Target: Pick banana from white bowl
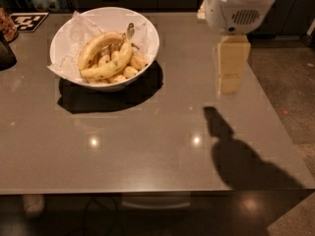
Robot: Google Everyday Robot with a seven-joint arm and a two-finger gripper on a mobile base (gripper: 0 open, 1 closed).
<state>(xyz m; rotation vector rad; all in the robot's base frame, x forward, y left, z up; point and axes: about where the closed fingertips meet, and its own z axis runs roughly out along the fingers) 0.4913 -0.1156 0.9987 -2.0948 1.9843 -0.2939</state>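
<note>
Several bananas lie heaped in the white bowl (145, 72), which stands on the far left part of the grey-brown table (147, 151); crumpled white paper (74, 31) lines it and pokes out over the rim on the left. The banana (107, 68), the long slim one with dark specks, lies across the front of the heap, running from low on the left up to the right, with its brownish stem end pointing toward the far rim; a thicker, strongly arched banana (96, 43) curves just behind it, touching it; a few short stubby bananas (134, 63) are tucked beneath and to the right of these two. The bowl throws a dark shadow on the tabletop on the side nearer to me.

Over on the right side of the table, well apart from the bowl, the gripper (231, 68) hangs pointing straight down under the rounded white housing (238, 4) of the arm; from where I stand it looks like one pale cream block, and I cannot tell whether it is spread or pressed together; the arm's shadow (236, 156) lies on the table nearer to me, apart from the gripper's tip.

At the far left corner lies a black-and-white patterned marker (29, 19); a dark object (6, 55) is cut off at the left edge; two small glints of light (196, 140) sit on the surface.
</note>
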